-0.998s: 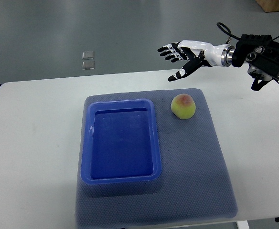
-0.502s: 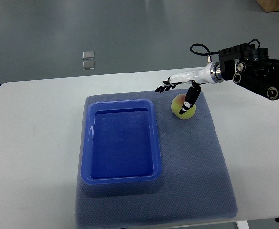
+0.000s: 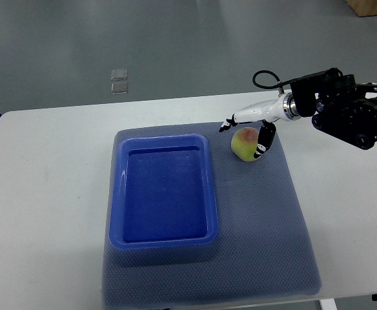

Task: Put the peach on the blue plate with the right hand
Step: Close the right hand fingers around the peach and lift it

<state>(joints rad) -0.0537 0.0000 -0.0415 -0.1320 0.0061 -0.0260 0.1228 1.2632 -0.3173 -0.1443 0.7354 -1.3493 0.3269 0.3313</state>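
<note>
While my right hand is cupping the peach from behind, I'm aiming left.
Fingers are open around it, grip unconfirmed; the blue plate is lying left, nearer me.

Even, bright, slightly soft lighting

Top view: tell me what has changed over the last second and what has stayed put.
The right hand came down from above the table's far edge onto the peach; its thumb now lies against the peach's right side and its fingers are open at the far side. The peach has not moved. The blue plate and mat are unchanged, and the plate is empty.
</note>
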